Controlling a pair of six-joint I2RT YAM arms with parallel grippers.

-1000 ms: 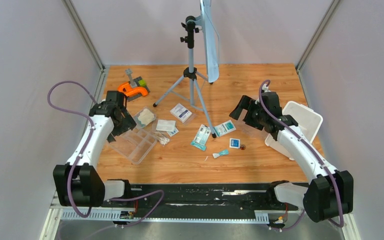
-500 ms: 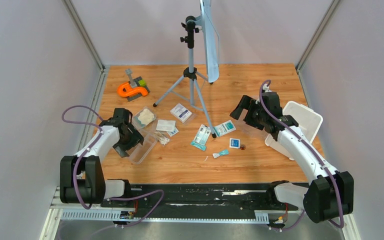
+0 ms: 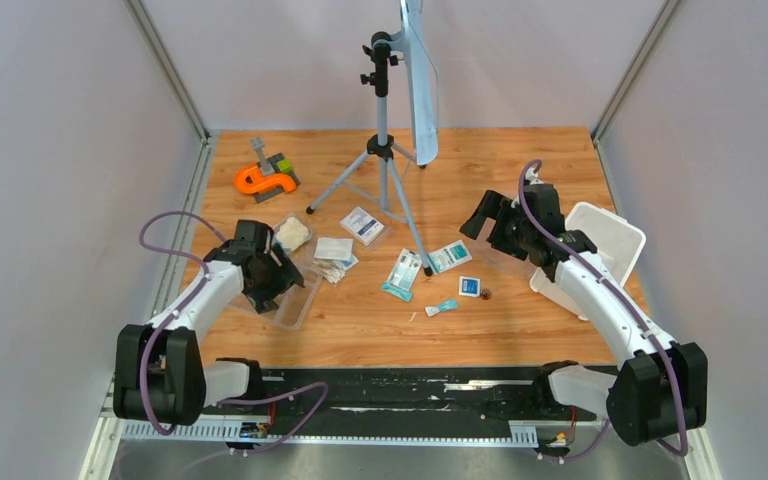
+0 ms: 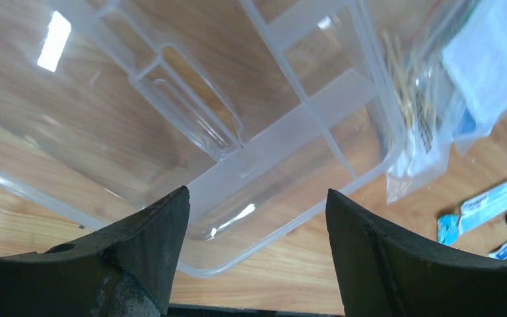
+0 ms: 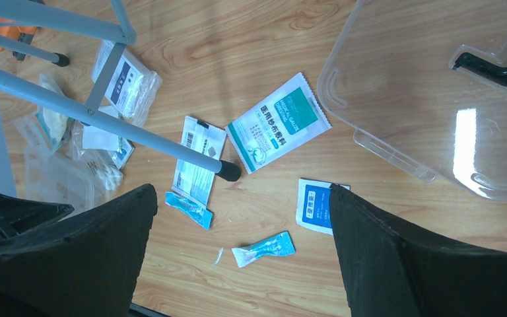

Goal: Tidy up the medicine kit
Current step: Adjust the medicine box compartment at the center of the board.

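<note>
Left wrist view: clear divided plastic tray (image 4: 290,132) near left edge of wooden table (image 3: 360,325), below left fingers (image 4: 148,254), spread, pinching nothing. Small white, teal and blue packets (image 5: 278,131) strewn mid-table. Clear lid with black handle (image 5: 422,99) beside white rounded plastic tub (image 3: 610,235) near right edge, right fingers (image 5: 403,264) spread above. Orange-and-grey tool (image 3: 265,180) near far left corner.

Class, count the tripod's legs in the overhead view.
3. The left leg points toward the orange tool; the near leg ends among packets; the far leg stands by the panel.
</note>
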